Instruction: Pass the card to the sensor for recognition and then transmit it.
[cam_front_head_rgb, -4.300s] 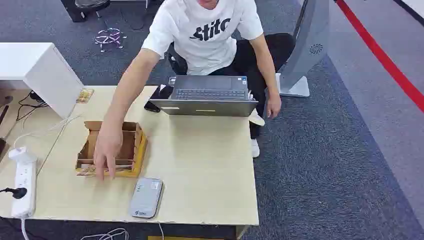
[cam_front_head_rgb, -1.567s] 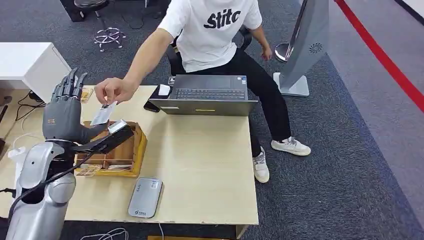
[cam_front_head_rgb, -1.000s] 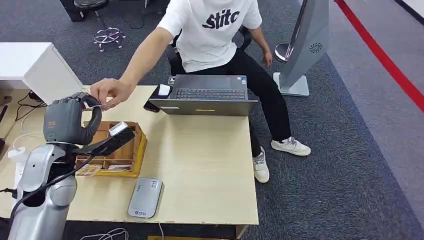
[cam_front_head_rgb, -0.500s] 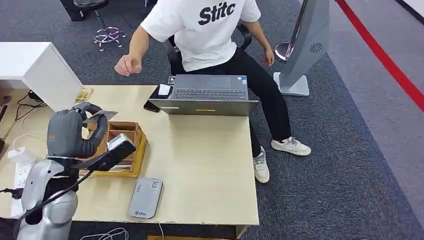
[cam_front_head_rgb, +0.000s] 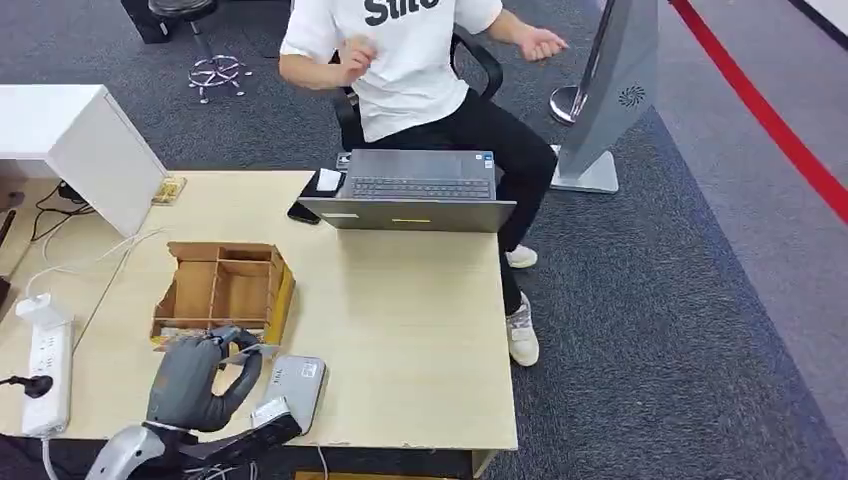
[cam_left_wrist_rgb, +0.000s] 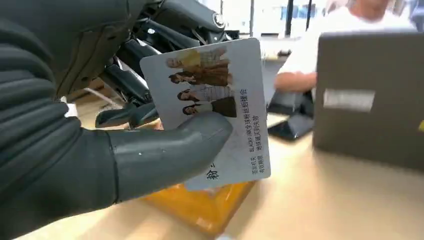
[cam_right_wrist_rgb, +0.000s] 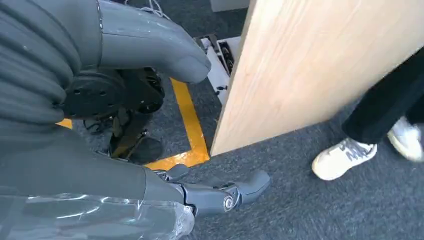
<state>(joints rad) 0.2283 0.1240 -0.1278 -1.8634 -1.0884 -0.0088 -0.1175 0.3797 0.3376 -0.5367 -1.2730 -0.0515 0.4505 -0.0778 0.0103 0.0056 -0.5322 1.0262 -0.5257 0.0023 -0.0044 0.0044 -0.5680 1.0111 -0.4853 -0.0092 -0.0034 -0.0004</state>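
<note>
One card is now in my left hand, pinched between the thumb and the darker fingers; half a second ago that hand was up by the wooden organiser, and it has since come down to the near edge of the table, just beside the grey sensor pad. The person who gave it over has pulled back toward the chair, so I judge the handover done and the pass over the sensor as the step in hand. From the head view the card is only a thin pale edge above the fingers; the left wrist view shows its printed face with figures and text, the thumb lying across its lower part, and the laptop beyond. My right hand hangs beside the table over the carpet, fingers loosely apart and holding nothing.
</note>
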